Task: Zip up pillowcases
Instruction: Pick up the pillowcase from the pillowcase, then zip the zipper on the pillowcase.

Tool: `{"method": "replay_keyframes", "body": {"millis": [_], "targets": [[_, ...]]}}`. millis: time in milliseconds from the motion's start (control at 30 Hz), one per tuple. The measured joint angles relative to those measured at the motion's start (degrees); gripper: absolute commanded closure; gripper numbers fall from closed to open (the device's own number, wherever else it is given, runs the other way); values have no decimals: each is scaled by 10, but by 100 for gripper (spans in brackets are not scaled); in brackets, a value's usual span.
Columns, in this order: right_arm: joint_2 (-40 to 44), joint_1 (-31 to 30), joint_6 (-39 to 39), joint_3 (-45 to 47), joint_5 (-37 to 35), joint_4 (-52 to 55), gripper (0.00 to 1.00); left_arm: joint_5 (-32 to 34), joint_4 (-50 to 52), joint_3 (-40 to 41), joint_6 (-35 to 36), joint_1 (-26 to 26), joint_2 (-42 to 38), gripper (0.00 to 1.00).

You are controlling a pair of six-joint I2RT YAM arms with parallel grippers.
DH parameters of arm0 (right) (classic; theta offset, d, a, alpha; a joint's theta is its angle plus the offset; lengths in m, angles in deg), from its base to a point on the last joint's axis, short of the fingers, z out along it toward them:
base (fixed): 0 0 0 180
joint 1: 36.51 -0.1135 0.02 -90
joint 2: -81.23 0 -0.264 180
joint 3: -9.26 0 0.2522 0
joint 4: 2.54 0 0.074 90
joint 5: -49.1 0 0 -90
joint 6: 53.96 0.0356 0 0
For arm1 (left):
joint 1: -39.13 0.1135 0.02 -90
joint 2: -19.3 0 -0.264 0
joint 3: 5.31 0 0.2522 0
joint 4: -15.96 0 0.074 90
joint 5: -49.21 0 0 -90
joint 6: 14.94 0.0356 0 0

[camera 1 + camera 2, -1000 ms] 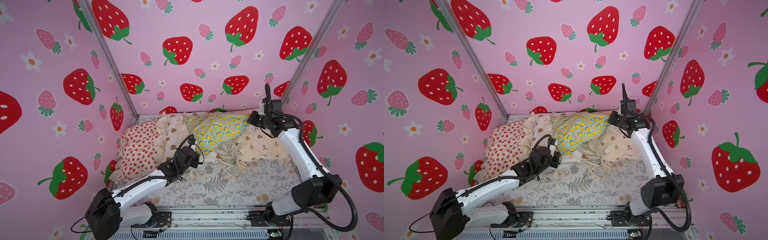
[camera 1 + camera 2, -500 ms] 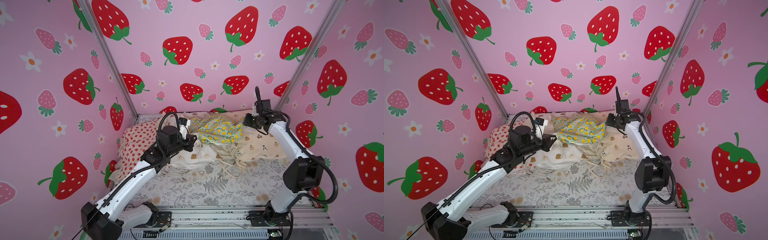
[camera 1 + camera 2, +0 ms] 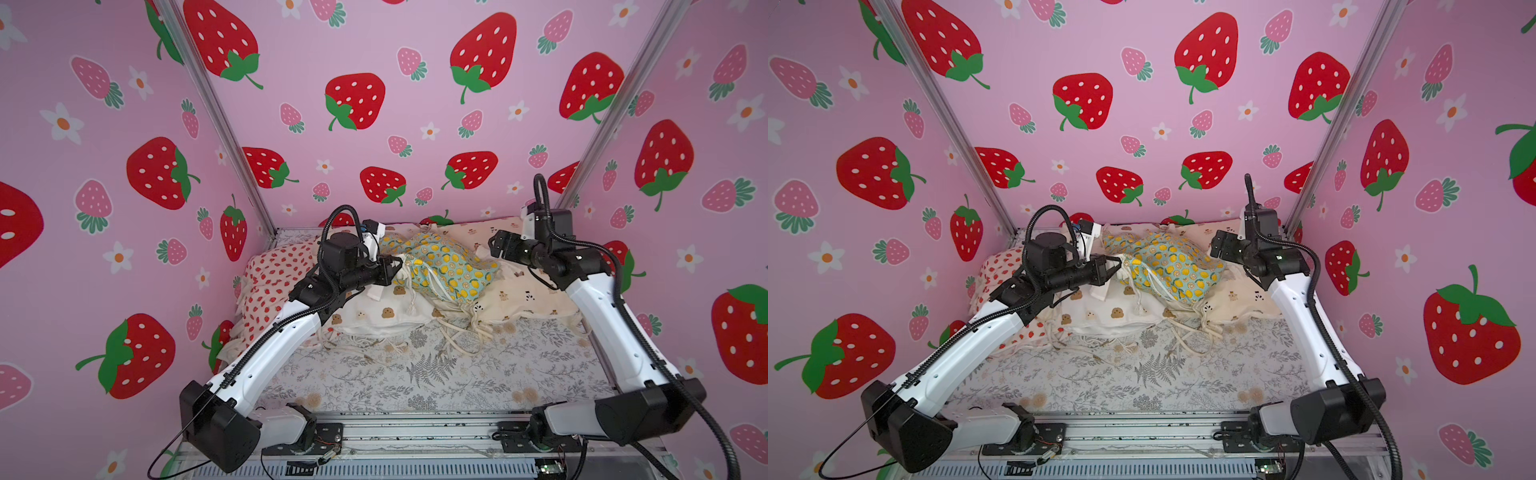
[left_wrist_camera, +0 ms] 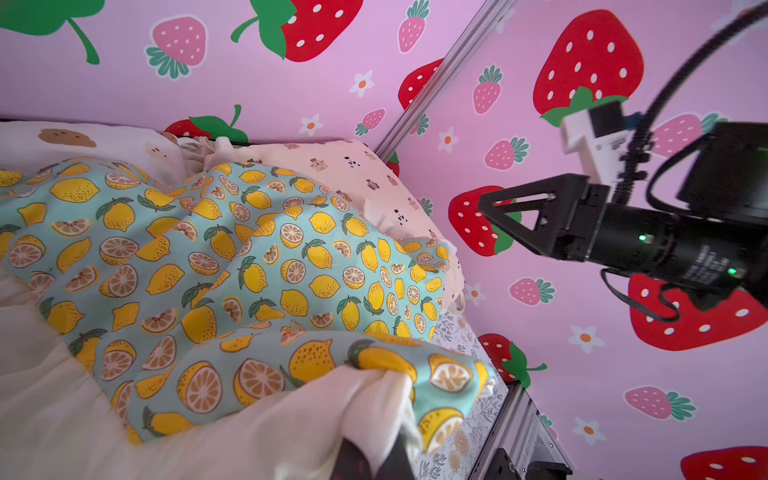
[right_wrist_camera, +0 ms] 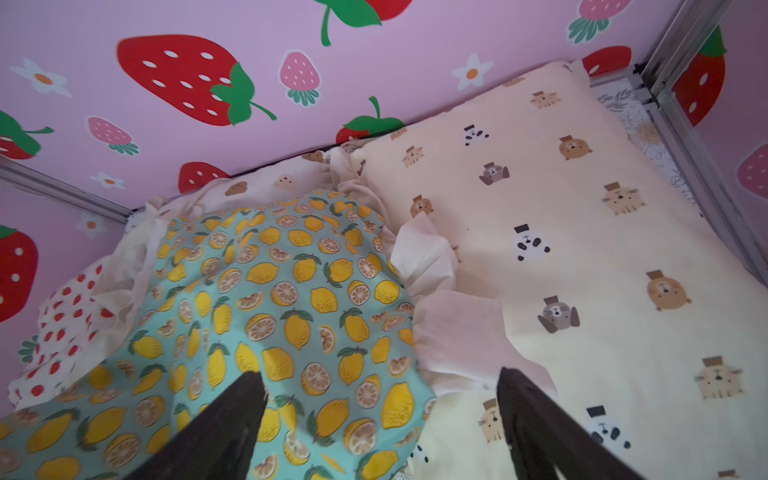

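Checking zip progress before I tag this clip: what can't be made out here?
- Lemon pillowcase zipper: both top views show it only as a small pale strip.
- Left gripper fingertips: left wrist view, buried in pinched cloth, cut off by the frame edge.
- Strawberry pillowcase: both top views, the left arm covers much of it.

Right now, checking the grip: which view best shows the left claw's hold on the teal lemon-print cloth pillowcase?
Left wrist: up close, the left claw pinches the teal lemon-print cloth pillowcase by its cream ruffle. Both top views show it small; right wrist shows only cloth.
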Motion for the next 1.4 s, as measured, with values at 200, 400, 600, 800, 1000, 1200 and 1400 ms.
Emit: {"method": "replay_keyframes", "body": {"millis": [200, 400, 600, 800, 1000, 1200, 1400], "targets": [[70, -120, 14, 7, -21, 17, 26, -11, -2, -5, -16, 0, 0, 100], [77, -252, 45, 45, -25, 3, 46, -16, 0, -18, -27, 0, 0, 100], [42, -315, 70, 69, -5, -50, 58, -21, 2, -23, -36, 0, 0, 100], [12, -323, 90, 94, 28, -125, 57, -22, 10, -24, -42, 0, 0, 100], [12, -324, 97, 98, 10, -158, 51, -26, 18, -25, -46, 0, 0, 100], [25, -324, 104, 114, 0, -185, 57, -26, 21, -28, -46, 0, 0, 100], [29, -324, 120, 119, -1, -201, 57, -25, 22, -30, -46, 0, 0, 100]]}}
